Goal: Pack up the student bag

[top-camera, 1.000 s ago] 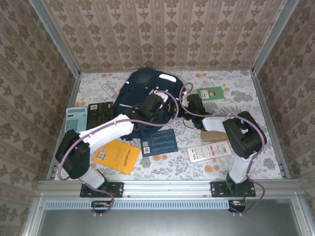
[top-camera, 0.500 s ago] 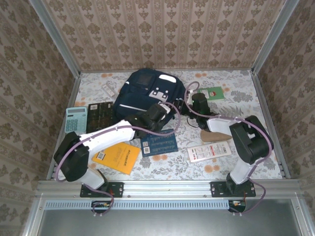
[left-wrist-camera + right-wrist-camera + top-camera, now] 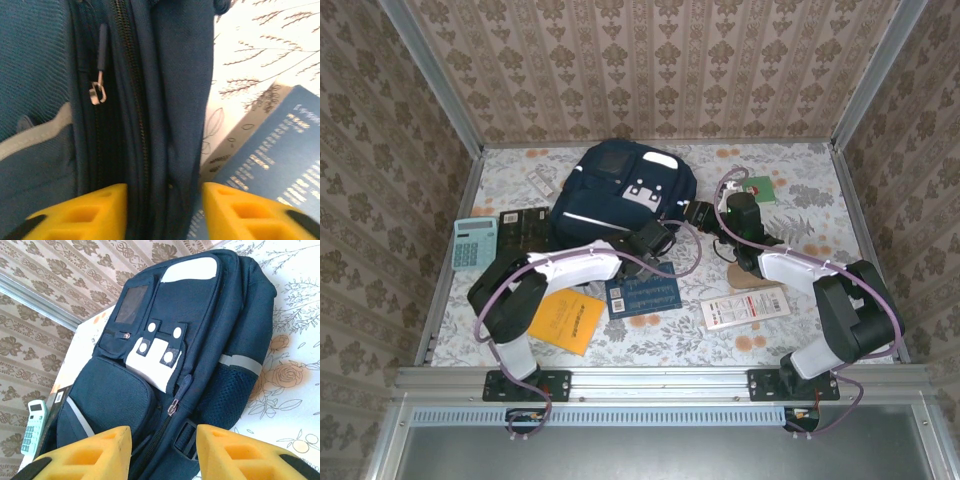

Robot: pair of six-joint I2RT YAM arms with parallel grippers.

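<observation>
1. Since the earlier frame, the left gripper (image 3: pixel 655 238) has slid from the top of the student bag (image 3: pixel 610 195) to its near edge. The right gripper (image 3: pixel 700 213) has backed off the bag's right side.
2. The bag lies flat at the table's far middle. It is woven navy fabric with a mesh side pocket, a grey stripe and a white patch (image 3: pixel 152 362) with four round studs.
3. The left fingers (image 3: pixel 85 212) straddle the zippered seam beside one metal zip pull (image 3: pixel 97 93). I cannot tell whether they pinch it.
4. The right gripper (image 3: pixel 164 450) stands spread and empty.
5. One glossy blue book (image 3: pixel 643 293) lies near the bag, and one pale calculator (image 3: pixel 475 243) sits to its left.
</observation>
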